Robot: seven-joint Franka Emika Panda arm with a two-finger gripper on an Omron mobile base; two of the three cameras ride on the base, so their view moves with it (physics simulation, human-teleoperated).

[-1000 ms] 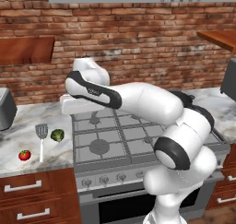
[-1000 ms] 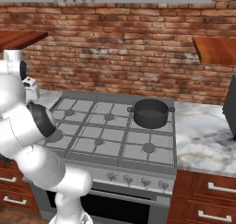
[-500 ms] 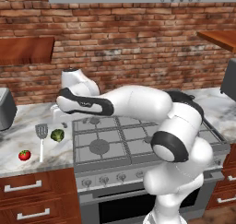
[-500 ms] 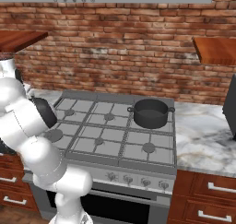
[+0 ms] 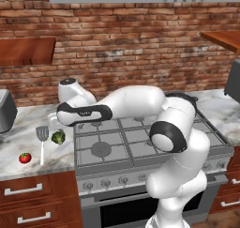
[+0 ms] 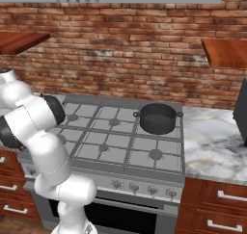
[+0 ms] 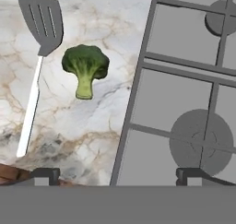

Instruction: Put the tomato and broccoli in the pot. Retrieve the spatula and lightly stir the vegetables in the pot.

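Two base views flank the stove [image 5: 140,142] – hand view close, straight down on its left edge.

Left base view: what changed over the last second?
The arm swung left and down toward the counter, hand now over the broccoli. Gripper open, nothing taken. Broccoli, spatula, tomato and pot stayed put.

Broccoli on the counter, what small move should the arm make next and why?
Probably shift the open gripper sideways over the broccoli and lower it: the floret lies free beside the spatula, off the jaws' centre line, and the pot holds nothing.
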